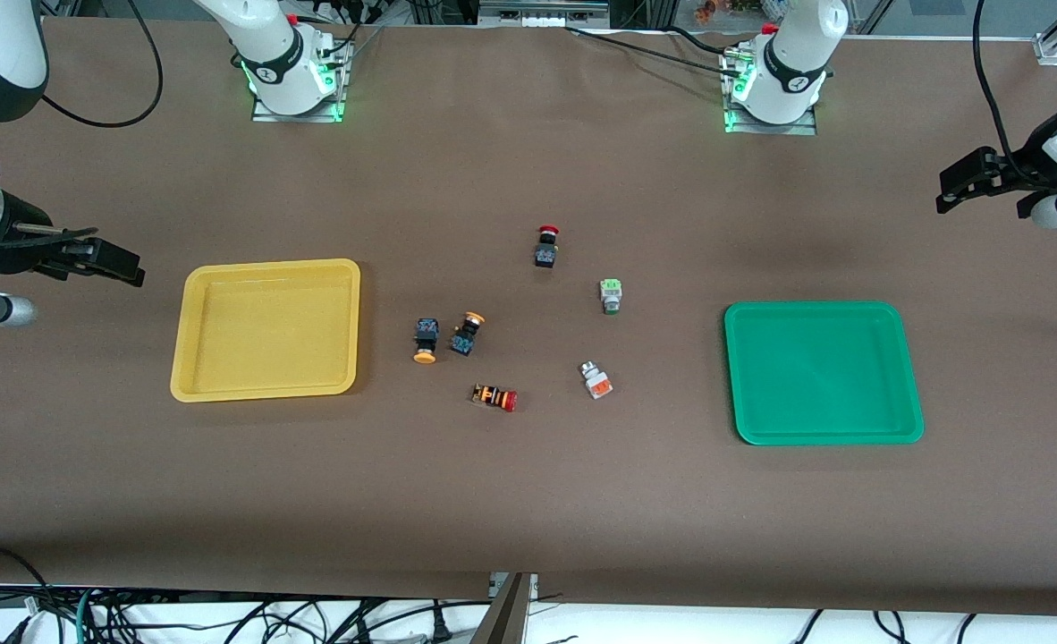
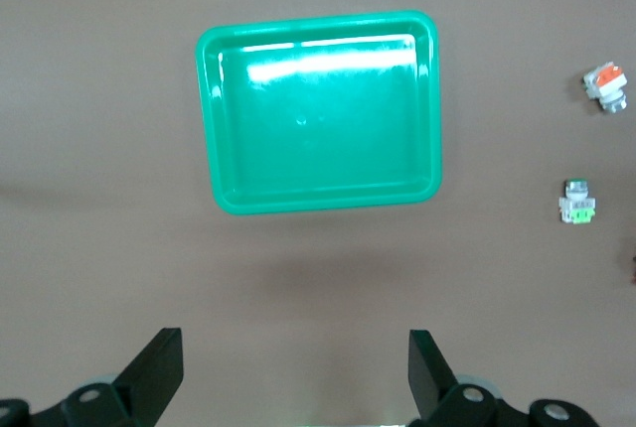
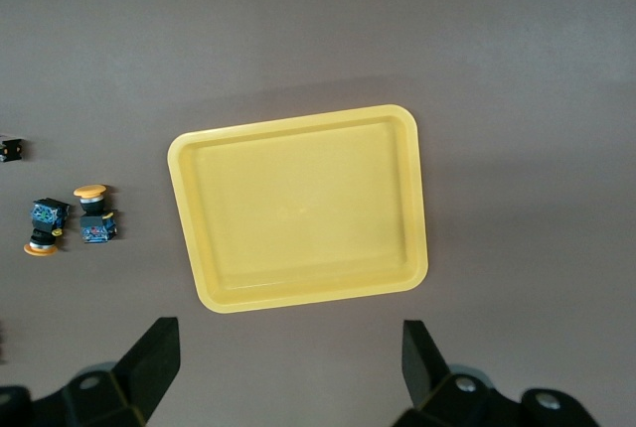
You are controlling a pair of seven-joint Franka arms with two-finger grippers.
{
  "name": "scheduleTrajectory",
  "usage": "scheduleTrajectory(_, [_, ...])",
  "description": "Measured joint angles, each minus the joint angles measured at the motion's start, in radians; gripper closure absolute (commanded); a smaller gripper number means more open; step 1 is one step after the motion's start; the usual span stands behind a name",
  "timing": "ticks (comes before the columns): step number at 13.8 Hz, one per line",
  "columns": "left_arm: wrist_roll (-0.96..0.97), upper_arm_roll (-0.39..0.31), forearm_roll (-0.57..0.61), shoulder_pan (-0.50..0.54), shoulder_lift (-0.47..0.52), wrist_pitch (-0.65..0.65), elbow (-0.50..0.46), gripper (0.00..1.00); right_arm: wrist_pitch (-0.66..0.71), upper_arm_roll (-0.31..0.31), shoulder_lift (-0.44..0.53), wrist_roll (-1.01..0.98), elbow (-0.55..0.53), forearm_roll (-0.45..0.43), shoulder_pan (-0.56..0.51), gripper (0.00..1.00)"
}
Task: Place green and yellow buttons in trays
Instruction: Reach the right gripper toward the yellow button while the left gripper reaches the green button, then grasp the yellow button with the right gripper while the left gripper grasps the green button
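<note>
The yellow tray [image 1: 265,266] lies toward the right arm's end of the table and the green tray [image 1: 815,308] toward the left arm's end. Both are empty. Between them lie two black buttons with yellow caps [image 1: 426,341] [image 1: 468,332], a silver button with a green block [image 1: 611,295] and a silver button with an orange block [image 1: 595,379]. My right gripper [image 3: 288,333] is open and empty, high over the table beside the yellow tray [image 3: 298,117]. My left gripper [image 2: 295,343] is open and empty, high beside the green tray [image 2: 318,26].
A black switch with a red cap [image 1: 546,246] lies farther from the camera than the buttons. An orange-striped switch with a red cap [image 1: 494,396] lies nearer. The robot bases stand along the table's back edge.
</note>
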State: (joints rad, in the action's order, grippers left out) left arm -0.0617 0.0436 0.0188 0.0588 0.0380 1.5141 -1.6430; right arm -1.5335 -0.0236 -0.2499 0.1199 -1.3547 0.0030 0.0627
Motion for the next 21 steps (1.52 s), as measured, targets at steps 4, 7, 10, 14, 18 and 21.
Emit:
scheduleTrajectory(4, [-0.004, 0.006, -0.002, -0.009, -0.02, -0.087, 0.002, 0.0, -0.028, 0.01, -0.012, 0.242, -0.002, 0.002, 0.14, 0.01])
scheduleTrajectory(7, [-0.001, 0.016, -0.058, -0.043, -0.086, -0.093, 0.003, 0.0, -0.148, 0.014, -0.088, 0.495, -0.027, -0.008, 0.334, 0.01])
scheduleTrajectory(10, [0.052, 0.024, -0.114, -0.089, -0.192, 0.005, 0.003, 0.0, -0.341, 0.014, -0.225, 0.594, -0.066, -0.009, 0.423, 0.01])
scheduleTrajectory(14, [0.121, 0.025, -0.15, -0.126, -0.325, 0.179, 0.004, 0.0, -0.534, 0.014, -0.383, 0.622, -0.079, -0.009, 0.465, 0.01])
scheduleTrajectory(18, [0.293, 0.029, -0.152, -0.231, -0.444, 0.306, 0.005, 0.0, -0.798, 0.01, -0.488, 0.623, -0.165, -0.009, 0.473, 0.01])
scheduleTrajectory(21, [0.414, 0.032, -0.152, -0.323, -0.517, 0.378, 0.004, 0.0, -0.95, 0.002, -0.514, 0.564, -0.262, -0.009, 0.468, 0.01])
